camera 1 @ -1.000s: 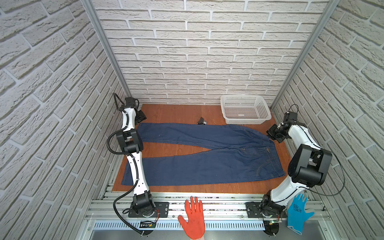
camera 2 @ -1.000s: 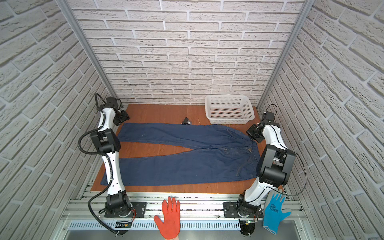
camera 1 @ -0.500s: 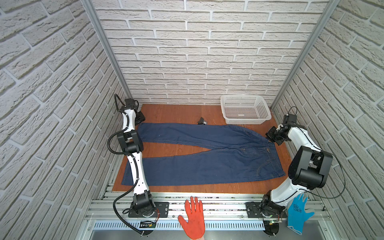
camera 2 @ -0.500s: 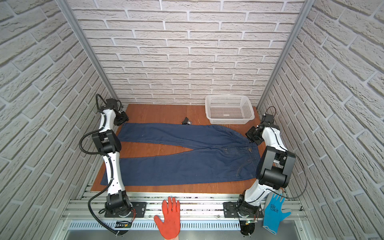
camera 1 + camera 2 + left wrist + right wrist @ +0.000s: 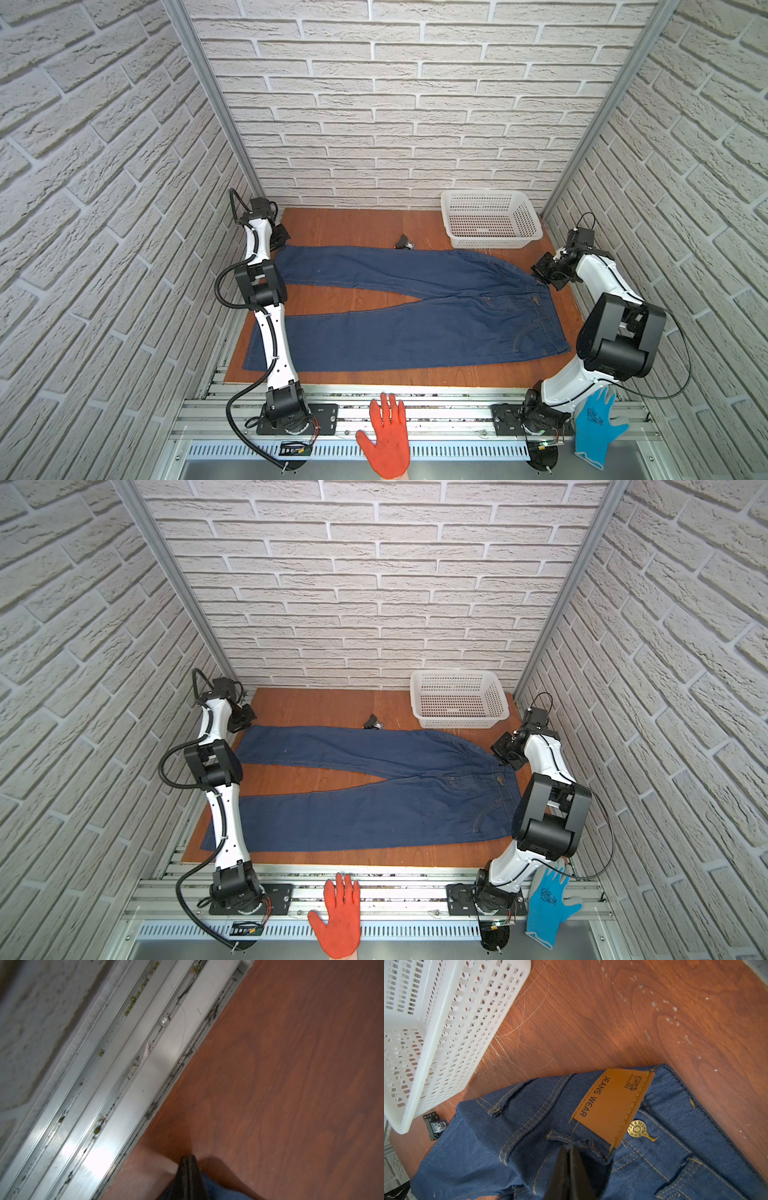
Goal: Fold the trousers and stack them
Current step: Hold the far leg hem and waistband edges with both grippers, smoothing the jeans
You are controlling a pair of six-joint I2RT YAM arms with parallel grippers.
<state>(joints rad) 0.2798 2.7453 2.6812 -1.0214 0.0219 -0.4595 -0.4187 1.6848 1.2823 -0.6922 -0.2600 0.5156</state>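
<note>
Left gripper (image 5: 188,1159) clamps the trousers (image 5: 415,332) far from the basket (image 5: 490,239), right gripper (image 5: 569,1148) clamps their waistband (image 5: 663,1089) near it; raise both evenly.

There is one pair of jeans (image 5: 415,332), one white basket (image 5: 490,243) near the right claw (image 5: 540,276), one black module (image 5: 402,242). One orange glove (image 5: 388,440), one blue glove (image 5: 594,424).

Bare table (image 5: 340,224) behind trousers (image 5: 415,332), basket (image 5: 494,243) filling far right corner (small black part (image 5: 402,242) at their edge)
</note>
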